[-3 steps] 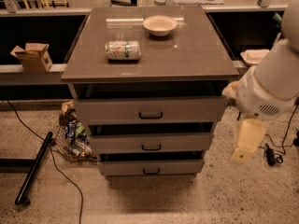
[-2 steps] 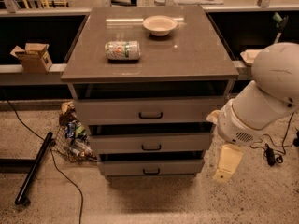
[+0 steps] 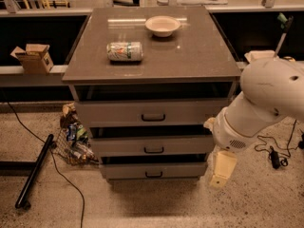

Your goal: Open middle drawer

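The grey cabinet has three drawers stacked under its top. The middle drawer [image 3: 152,145] has a flat grey front with a small dark bar handle [image 3: 153,150] and sits shut between the taller top drawer [image 3: 152,112] and the bottom drawer [image 3: 153,170]. My white arm [image 3: 266,99] comes in from the right. My gripper [image 3: 220,171] hangs off the cabinet's lower right corner, level with the bottom drawer, to the right of the drawer fronts and not touching any handle.
On the cabinet top [image 3: 199,56] lie a tipped can [image 3: 124,51] and a white bowl [image 3: 162,25]. A cardboard box [image 3: 33,57] sits on the left shelf. A bag of litter [image 3: 73,137], a black pole [image 3: 35,171] and cables lie on the floor to the left.
My arm has swung left and down, bringing the gripper from beside the cabinet's right side closer to its lower right corner. The drawers have not moved.
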`<state>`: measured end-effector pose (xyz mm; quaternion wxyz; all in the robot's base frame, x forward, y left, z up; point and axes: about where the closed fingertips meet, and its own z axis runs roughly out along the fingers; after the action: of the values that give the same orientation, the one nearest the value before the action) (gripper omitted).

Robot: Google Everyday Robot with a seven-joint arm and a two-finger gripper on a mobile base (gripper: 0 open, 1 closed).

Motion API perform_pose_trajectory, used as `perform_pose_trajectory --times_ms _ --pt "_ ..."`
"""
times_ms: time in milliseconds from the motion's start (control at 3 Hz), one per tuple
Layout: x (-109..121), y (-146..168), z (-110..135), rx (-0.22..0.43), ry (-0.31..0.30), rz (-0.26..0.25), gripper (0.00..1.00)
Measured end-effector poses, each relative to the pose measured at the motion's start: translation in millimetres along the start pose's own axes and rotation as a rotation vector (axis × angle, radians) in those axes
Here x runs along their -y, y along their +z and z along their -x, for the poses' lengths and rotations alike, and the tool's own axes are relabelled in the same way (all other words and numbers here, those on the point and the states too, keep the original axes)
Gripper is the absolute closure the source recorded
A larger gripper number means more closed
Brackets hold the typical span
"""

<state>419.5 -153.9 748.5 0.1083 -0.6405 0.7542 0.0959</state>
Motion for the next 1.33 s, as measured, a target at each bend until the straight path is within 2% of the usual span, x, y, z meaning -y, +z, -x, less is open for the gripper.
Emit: perform_pose_trajectory --times_ms 333,667,1000,1333 --pt "17 69 -5 -0.011 -0.061 0.014 0.00" --pt "45 144 -5 0.034 -0.093 0.007 0.00" --pt "71 215 -9 0.128 -0.089 0.037 0.00" --pt "71 214 -8 0.127 -0.090 0.035 0.00"
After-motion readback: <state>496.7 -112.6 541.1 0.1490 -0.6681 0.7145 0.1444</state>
